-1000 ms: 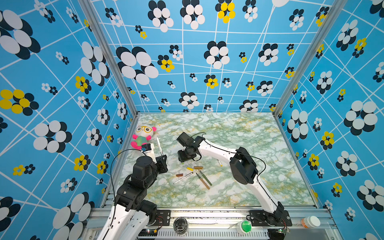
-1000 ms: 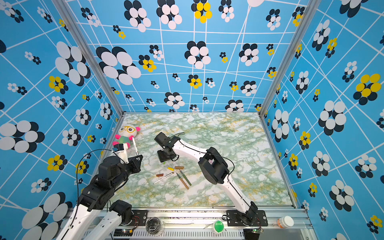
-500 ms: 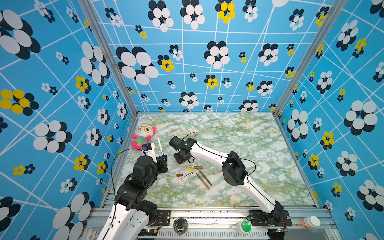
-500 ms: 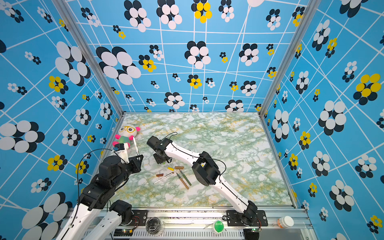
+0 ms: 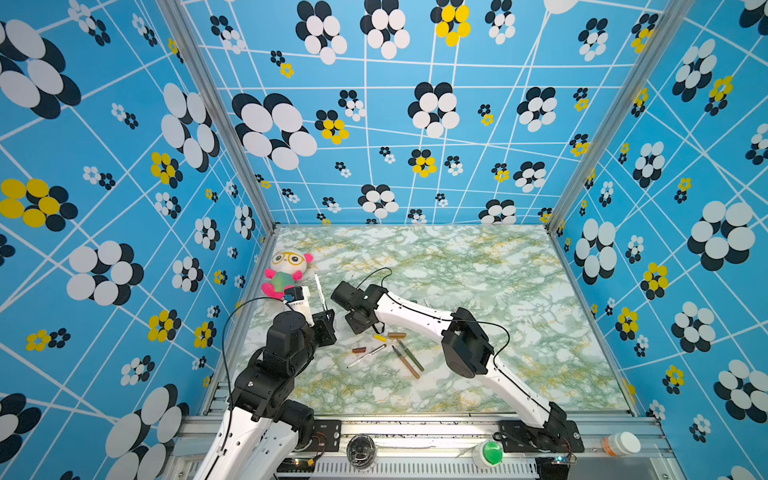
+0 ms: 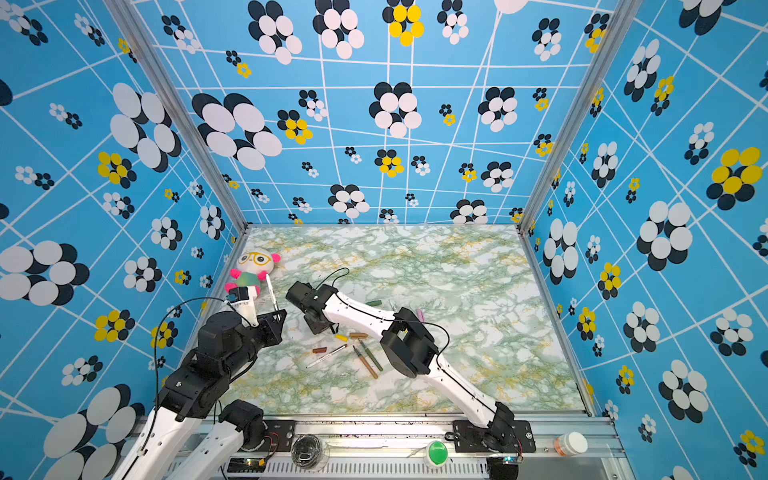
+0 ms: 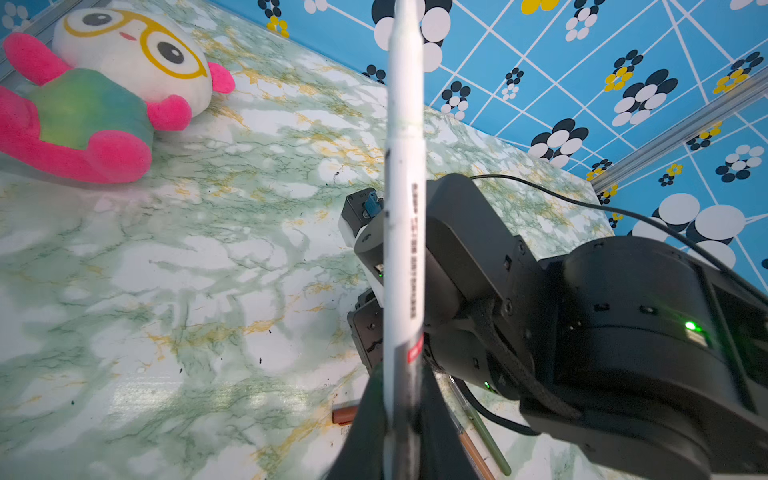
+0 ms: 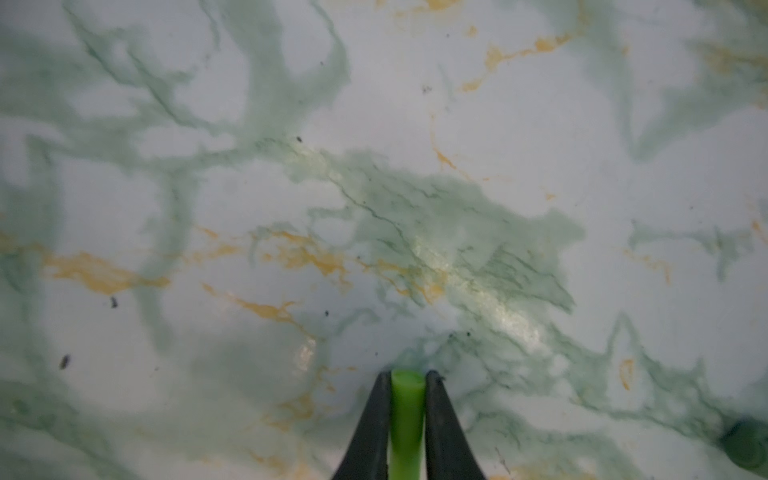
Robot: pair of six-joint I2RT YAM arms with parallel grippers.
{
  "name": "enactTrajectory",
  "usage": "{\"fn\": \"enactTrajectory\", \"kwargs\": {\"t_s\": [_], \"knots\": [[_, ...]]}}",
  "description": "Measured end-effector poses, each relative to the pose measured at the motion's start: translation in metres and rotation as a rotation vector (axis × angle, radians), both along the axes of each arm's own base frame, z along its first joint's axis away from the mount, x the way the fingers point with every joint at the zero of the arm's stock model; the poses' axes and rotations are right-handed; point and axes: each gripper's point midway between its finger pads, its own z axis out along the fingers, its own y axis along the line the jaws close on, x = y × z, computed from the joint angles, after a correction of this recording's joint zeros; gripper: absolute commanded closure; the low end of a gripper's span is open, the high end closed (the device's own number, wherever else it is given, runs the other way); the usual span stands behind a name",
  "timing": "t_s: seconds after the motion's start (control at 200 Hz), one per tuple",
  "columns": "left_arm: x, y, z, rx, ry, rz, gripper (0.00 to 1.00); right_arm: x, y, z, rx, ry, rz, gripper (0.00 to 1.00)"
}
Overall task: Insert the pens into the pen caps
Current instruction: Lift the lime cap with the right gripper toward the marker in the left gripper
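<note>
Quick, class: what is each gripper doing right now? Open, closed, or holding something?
Left gripper: closed, holding the white pen.
Right gripper: closed on the light-green cap.

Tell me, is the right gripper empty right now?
No, in the right wrist view the right gripper is clamped on a light-green cap.

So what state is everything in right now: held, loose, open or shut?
left gripper: shut on white pen.
right gripper: shut on light-green cap.
tan pen: loose on table, uncapped.
dark-green pen: loose, uncapped.
brown cap: loose, off any pen.
plush toy: lying on table.
</note>
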Motion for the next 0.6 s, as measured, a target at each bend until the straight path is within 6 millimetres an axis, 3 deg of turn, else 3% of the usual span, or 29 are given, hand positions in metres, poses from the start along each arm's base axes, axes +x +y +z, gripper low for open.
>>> {"fn": "enactTrajectory", "kwargs": {"t_s": [0.27, 0.495, 0.6], "knots": [[0.0, 0.0, 0.0, -0.003, 0.001, 0.001, 1.0, 0.002, -0.013, 0.001, 0.071, 0.069, -0.059, 0.98], [0.0, -0.005, -0.001, -0.013, 0.005, -0.021, 1.0, -0.001, -0.047, 0.004, 0.164, 0.159, -0.164, 1.0], [0.002, -0.011, -0.005, -0.023, 0.019, -0.047, 1.0, 0.0, -0.063, 0.018, 0.232, 0.179, -0.225, 1.0]]}}
